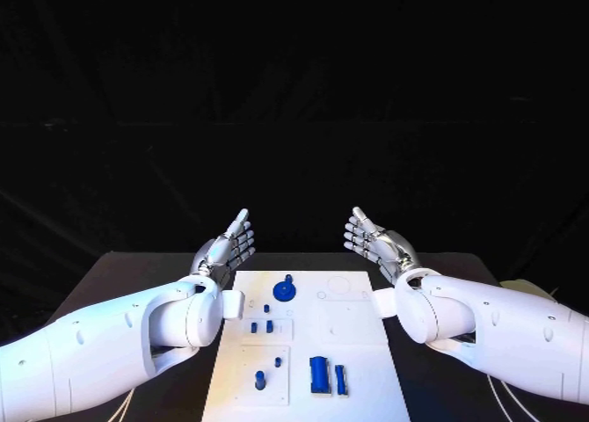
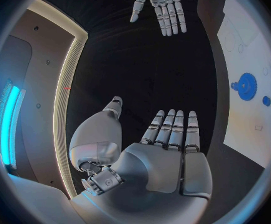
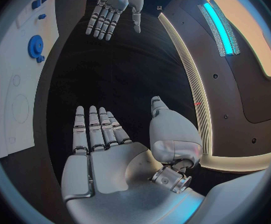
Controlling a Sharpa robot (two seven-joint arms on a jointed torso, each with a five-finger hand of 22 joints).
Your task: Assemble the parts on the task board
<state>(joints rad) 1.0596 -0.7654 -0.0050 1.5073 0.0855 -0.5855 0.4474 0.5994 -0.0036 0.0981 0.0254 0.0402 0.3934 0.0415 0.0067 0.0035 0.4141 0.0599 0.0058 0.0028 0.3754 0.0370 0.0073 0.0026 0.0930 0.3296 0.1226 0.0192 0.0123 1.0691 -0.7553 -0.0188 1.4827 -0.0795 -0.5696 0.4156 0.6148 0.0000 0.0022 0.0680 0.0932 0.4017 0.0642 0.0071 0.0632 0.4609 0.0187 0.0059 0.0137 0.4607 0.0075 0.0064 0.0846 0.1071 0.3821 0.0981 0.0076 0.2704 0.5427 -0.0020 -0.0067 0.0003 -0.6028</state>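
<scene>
left hand [image 2: 163, 159] empty, board's [image 1: 358, 352] near parts below

Glossy white rounded arms end in silver segmented left hand [image 1: 225, 249] and right hand [image 1: 377, 243].

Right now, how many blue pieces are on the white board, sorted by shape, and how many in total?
Round gear-like piece: 1
Small pegs by the middle: 3
Oval pegs in the near plate: 2
Larger blocks at the near end: 2
Total: 8 blue pieces on the task board
</scene>
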